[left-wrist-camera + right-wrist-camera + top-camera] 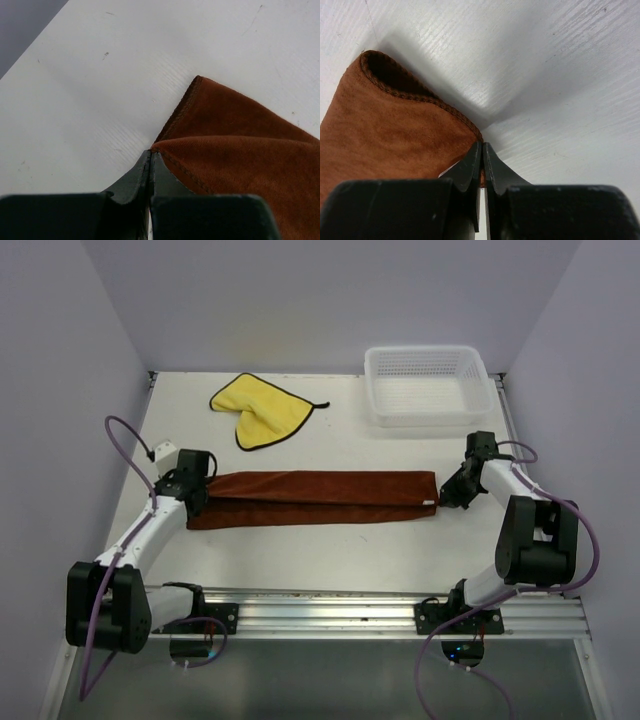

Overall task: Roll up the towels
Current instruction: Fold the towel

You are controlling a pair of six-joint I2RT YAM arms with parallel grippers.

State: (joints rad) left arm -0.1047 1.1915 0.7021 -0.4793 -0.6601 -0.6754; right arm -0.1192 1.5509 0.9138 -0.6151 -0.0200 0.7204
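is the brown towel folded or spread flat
Folded: the brown towel lies as a long doubled strip, one layer showing over another.

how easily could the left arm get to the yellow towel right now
Probably not yet: the left gripper is shut on the brown towel. Once it lets go, the way looks free, with only bare table between it and the yellow towel.

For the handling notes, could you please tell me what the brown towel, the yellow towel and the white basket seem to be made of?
The brown towel: soft napped cloth, perhaps microfibre; matte fuzzy pile, stitched hem.
The yellow towel: likely similar cloth; lies limp and folded, dark edging.
The basket: probably rigid white plastic; moulded mesh walls.
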